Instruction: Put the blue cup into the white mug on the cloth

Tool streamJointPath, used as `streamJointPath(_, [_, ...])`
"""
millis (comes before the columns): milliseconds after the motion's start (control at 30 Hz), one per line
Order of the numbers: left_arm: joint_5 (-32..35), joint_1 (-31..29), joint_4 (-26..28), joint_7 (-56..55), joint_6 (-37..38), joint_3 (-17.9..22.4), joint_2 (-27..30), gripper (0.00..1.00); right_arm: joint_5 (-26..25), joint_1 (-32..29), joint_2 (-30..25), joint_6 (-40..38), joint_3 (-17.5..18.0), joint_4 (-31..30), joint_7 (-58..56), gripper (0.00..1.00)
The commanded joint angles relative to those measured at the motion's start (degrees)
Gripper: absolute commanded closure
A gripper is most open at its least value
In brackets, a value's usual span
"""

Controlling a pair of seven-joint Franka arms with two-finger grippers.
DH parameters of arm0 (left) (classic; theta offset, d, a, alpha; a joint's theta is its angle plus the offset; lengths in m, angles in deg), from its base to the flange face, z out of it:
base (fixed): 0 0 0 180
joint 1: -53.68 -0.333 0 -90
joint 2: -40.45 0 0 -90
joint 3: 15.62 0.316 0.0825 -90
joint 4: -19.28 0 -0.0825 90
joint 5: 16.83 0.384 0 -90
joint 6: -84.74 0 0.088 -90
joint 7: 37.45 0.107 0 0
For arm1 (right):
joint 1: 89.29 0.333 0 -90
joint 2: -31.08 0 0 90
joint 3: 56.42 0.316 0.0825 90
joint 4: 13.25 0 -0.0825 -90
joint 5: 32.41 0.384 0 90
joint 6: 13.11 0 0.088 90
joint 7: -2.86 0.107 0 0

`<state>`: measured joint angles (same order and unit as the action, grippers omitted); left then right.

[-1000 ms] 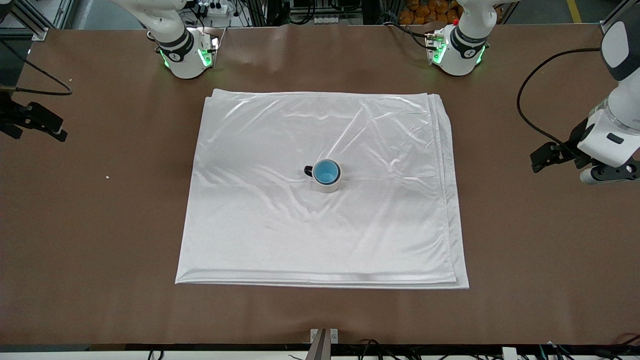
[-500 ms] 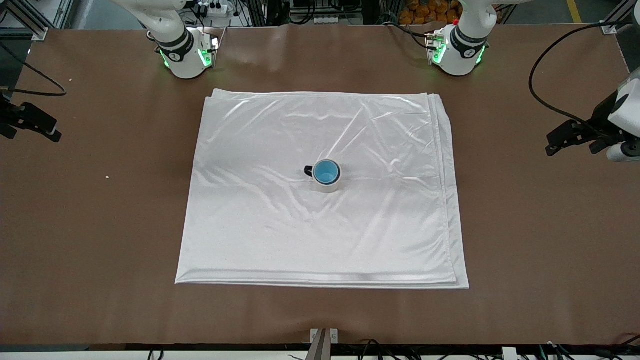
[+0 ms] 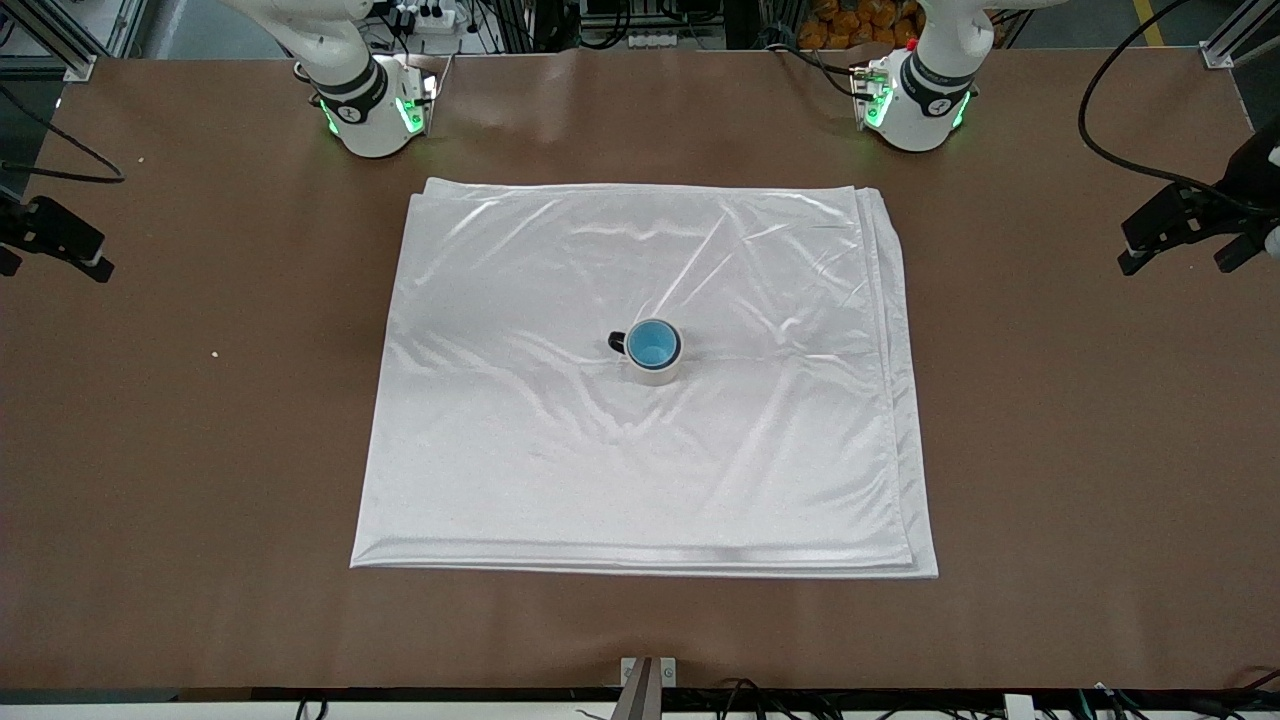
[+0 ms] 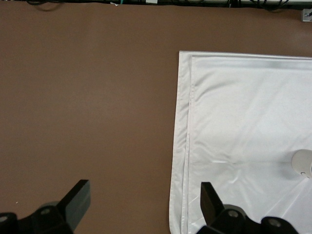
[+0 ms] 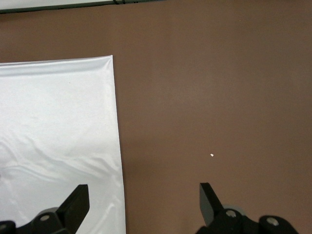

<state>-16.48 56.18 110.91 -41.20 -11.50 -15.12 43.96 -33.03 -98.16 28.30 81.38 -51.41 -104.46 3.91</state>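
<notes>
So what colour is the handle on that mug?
Black. The white mug has a small black handle, which shows best in the front view.

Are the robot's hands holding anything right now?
No. The left gripper and right gripper are both open and empty over the table. The blue cup sits inside the white mug.

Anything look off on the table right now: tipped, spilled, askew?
Nothing stands out. The small light-blue cup sits nested upright in the cream-white mug with black handle, mid-way on the shiny white folded cloth. Both tools, left and right, are open and empty over the table's ends.
</notes>
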Motion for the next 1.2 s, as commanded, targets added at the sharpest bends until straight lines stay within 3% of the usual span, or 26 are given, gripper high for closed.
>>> streamJointPath(0, [0.18, 0.14, -1.28, 1.81, 2.19, 0.12, -0.26, 0.00, 0.79, 0.42, 0.49, -1.24, 0.25, 0.85, 1.67, 0.00])
streamJointPath(1167, [0.18, 0.58, -1.28, 4.89, 5.71, 0.20, -0.52, 0.00, 0.61, -0.28, 0.31, -1.59, -0.27, 0.06, 2.28, 0.00])
